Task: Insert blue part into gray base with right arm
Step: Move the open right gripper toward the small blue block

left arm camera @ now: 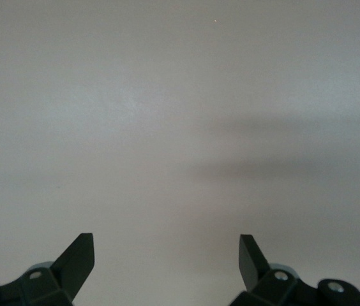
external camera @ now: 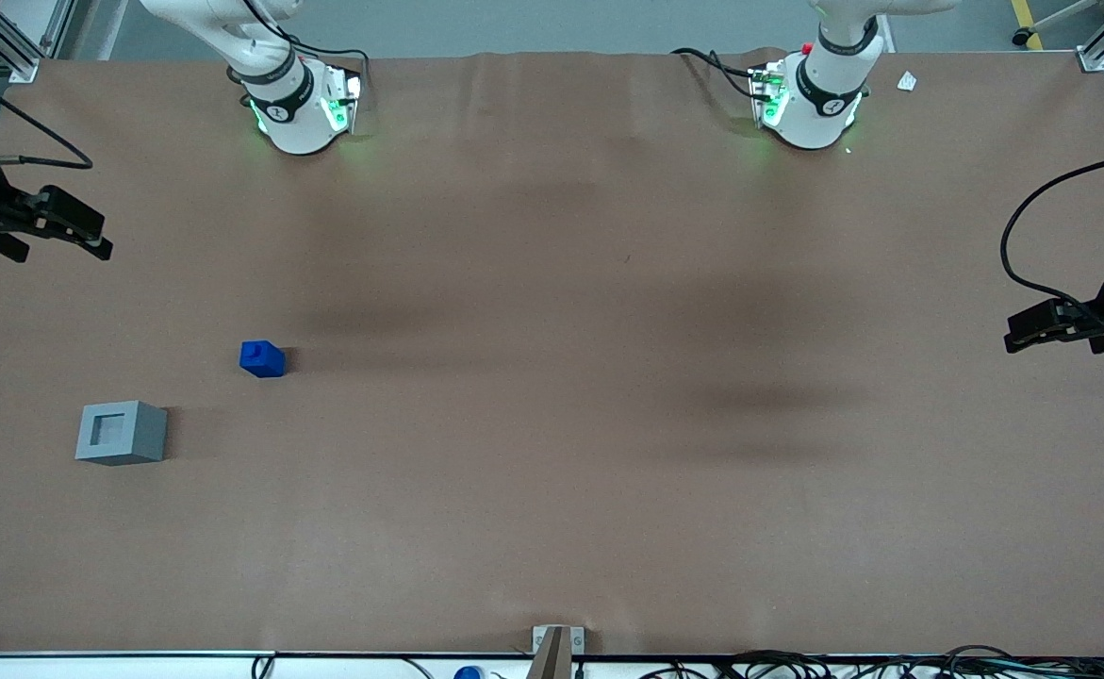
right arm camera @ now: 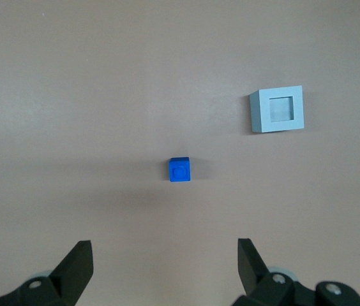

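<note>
The blue part (external camera: pixel 263 359) stands on the brown table with its stub up, apart from the gray base (external camera: pixel 121 433). The base sits nearer the front camera, its square recess facing up and empty. The right arm's gripper (external camera: pixel 97 236) hovers at the working arm's end of the table, farther from the front camera than both blocks, touching nothing. In the right wrist view the gripper (right arm camera: pixel 164 245) is open wide and empty, high above the table. That view also shows the blue part (right arm camera: pixel 179 169) and the gray base (right arm camera: pixel 277 109) below, well apart from the fingers (right arm camera: pixel 78 261).
Brown table cover (external camera: pixel 552 453) spans the scene. Both arm bases (external camera: pixel 302 108) stand along the edge farthest from the front camera. A small metal bracket (external camera: pixel 556 646) and cables lie at the near edge. A white scrap (external camera: pixel 907 81) lies by the parked arm's base.
</note>
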Robot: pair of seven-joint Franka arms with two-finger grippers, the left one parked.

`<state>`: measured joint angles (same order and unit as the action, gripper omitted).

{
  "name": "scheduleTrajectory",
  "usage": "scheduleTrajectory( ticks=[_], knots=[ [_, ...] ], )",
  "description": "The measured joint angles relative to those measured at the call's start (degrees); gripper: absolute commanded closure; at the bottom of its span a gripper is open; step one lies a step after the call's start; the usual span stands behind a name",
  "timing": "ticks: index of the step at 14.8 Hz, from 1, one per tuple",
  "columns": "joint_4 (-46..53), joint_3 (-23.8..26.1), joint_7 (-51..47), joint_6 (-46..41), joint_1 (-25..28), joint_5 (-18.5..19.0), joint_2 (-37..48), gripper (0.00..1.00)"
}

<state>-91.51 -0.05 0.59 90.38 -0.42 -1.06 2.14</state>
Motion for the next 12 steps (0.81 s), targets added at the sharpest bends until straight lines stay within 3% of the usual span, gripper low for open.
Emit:
scheduleTrajectory(
  ticks=[9, 12],
  knots=[
    [-1.4, -0.6, 0.4, -0.1, 0.4, 0.0, 0.0, 0.00],
    [-7.5, -0.8, 0.4, 6.5, 0.4, 0.0, -0.3, 0.00]
  ],
)
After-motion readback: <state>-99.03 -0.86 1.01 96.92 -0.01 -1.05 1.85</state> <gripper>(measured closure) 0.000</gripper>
